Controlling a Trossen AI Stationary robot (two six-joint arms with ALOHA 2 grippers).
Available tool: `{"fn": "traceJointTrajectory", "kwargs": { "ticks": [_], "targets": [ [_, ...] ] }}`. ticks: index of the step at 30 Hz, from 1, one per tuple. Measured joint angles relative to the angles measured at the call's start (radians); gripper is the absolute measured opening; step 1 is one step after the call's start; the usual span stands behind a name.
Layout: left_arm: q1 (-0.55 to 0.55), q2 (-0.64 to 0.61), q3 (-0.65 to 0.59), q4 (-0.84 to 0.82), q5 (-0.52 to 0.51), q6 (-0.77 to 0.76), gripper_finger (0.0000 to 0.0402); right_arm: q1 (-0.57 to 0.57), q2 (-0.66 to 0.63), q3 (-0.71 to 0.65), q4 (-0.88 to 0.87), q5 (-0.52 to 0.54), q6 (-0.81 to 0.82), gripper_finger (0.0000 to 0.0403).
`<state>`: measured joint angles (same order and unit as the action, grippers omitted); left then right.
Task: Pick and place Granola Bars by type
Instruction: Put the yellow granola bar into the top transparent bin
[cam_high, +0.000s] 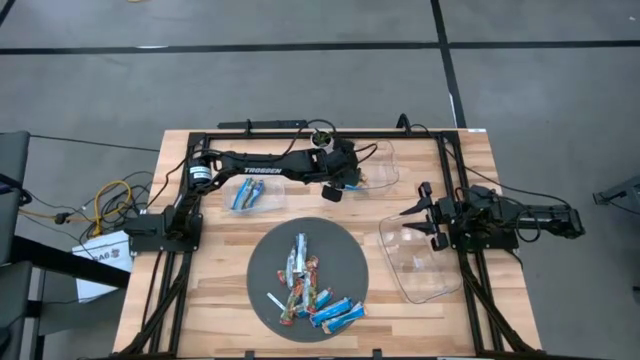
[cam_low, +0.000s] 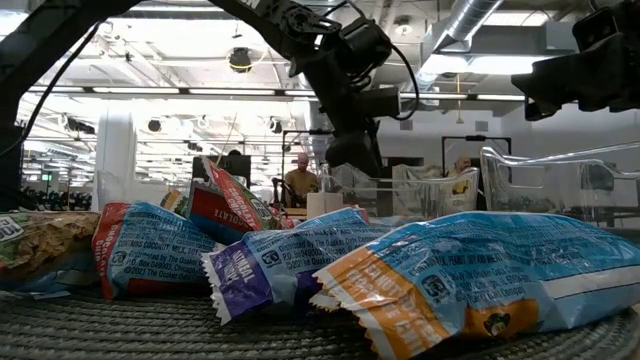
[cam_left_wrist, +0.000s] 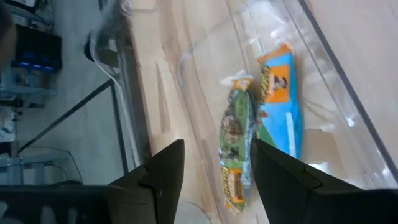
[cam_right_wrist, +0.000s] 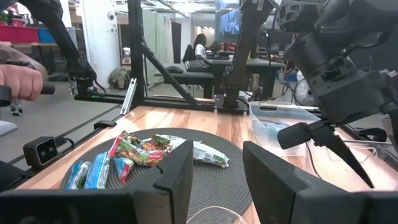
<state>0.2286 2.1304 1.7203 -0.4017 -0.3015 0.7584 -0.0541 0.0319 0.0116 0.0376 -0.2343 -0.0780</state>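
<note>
Currently, left gripper: fingers apart, empty, over far clear tray holding two bars.
Right gripper: fingers apart, empty, over right tray.
Granola Bars: heaped on dark mat; others in left tray.

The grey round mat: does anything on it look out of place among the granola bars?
Yes. A thin white stick lies at the left edge of the granola bars on the grey round mat. It is plain, with no printed wrapper like the others, so it looks foreign.
</note>
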Motion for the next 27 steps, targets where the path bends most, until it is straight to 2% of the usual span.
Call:
{"fn": "traceJointTrajectory", "kwargs": {
  "ticks": [8, 17, 27],
  "targets": [
    [-0.039, -0.003, 0.063, -0.009, -0.004, 0.004, 0.0176, 0.0, 0.0, 0.0, 0.0, 0.0, 0.0, 0.0134],
    [-0.161, -0.012, 0.094, -0.059, -0.116, -0.012, 0.0176, 0.0, 0.0, 0.0, 0.0, 0.0, 0.0, 0.0134],
    [-0.286, -0.021, 0.095, -0.202, -0.125, -0.273, 0.0176, 0.0, 0.0, 0.0, 0.0, 0.0, 0.0, 0.0134]
  ]
}}
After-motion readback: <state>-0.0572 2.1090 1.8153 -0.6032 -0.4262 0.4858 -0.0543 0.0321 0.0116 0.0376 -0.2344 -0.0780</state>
